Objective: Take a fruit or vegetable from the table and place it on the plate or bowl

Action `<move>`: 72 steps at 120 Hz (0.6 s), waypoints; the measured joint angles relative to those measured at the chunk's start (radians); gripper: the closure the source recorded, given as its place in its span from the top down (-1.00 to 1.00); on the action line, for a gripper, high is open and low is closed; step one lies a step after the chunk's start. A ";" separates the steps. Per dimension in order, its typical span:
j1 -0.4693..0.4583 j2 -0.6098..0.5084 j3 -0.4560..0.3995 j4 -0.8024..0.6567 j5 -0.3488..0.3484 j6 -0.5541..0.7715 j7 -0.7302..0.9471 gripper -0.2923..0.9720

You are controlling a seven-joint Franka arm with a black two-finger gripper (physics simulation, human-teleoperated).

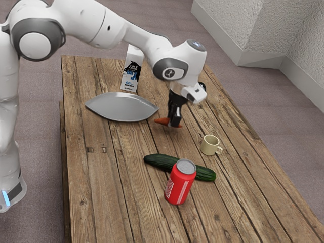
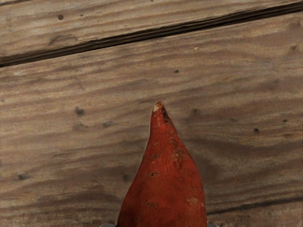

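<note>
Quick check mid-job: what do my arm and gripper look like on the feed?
The arm is glossy white, built of rounded segments with grey circular caps at the joints. Its base carries a dark band and a small blue light. The gripper at the end is black, mounted under a white housing.

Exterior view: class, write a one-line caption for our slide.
Gripper low over the sweet potato beside the grey plate; cucumber, red can, mug and carton share the wooden table.
</note>
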 joint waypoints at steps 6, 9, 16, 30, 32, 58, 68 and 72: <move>0.001 -0.005 0.001 0.004 0.002 -0.026 -0.006 -0.34; 0.002 -0.009 0.001 0.010 0.003 -0.044 -0.010 -0.34; 0.003 -0.019 0.001 0.028 0.005 -0.087 -0.018 -0.34; 0.000 -0.065 0.001 0.037 0.007 -0.171 -0.031 -0.34; 0.000 -0.072 0.001 0.035 0.007 -0.182 -0.033 -0.33; -0.015 -0.204 0.029 -0.072 0.013 -0.267 -0.052 -0.34; -0.002 -0.268 0.043 -0.119 0.032 -0.280 -0.059 -0.34; 0.000 -0.282 0.052 -0.132 0.038 -0.284 -0.062 -0.33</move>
